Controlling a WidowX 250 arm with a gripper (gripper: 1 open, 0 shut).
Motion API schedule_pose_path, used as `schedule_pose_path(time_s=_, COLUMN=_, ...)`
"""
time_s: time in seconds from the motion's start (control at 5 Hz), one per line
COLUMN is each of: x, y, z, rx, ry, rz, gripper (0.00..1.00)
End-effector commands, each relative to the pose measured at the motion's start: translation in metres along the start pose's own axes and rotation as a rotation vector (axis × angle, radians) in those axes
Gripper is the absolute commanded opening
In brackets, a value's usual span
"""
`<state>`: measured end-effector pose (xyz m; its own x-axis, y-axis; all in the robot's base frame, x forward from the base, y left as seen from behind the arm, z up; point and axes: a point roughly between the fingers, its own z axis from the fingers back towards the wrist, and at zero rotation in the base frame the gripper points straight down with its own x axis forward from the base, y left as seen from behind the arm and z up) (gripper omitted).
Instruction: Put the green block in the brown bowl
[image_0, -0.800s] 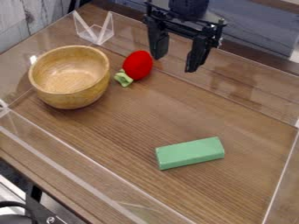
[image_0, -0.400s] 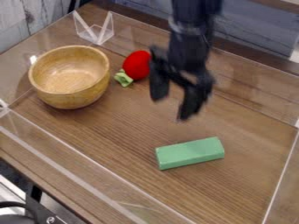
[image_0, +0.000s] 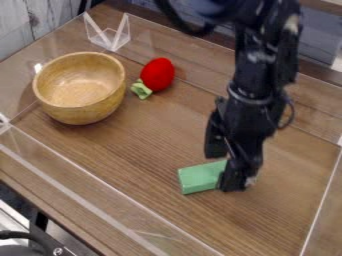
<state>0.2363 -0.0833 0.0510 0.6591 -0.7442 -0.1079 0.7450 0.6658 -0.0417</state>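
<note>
The open claw (image_0: 230, 172) stands over the block (image_0: 201, 179), which lies ungripped on the tabletop (image_0: 120, 160), so grasping and carrying to the bowl (image_0: 80, 87) remain.

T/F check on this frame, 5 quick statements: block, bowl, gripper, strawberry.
1. The green block lies on the table, outside the brown bowl. True.
2. The gripper is shut and carrying the block in the air. False: its jaws are open and it is down at the block, which lies on the wood.
3. The brown bowl holds the red strawberry toy. False: the bowl is empty; the strawberry sits on the table just right of it.
4. The gripper points downward over the block's right end. True.
5. The clear plastic stand is next to the block. False: it stands at the far edge, behind the bowl.
</note>
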Motion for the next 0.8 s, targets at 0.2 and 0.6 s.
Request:
schedule_pose_path(time_s=0.2, x=-0.004, y=0.017, z=0.003, rx=0.021, ry=-0.049, rz=0.078, gripper=1.0)
schedule_pose_path(time_s=0.6, x=-0.024, y=0.026, z=-0.012, rx=0.033, ry=-0.088, rz=0.173, gripper=1.0)
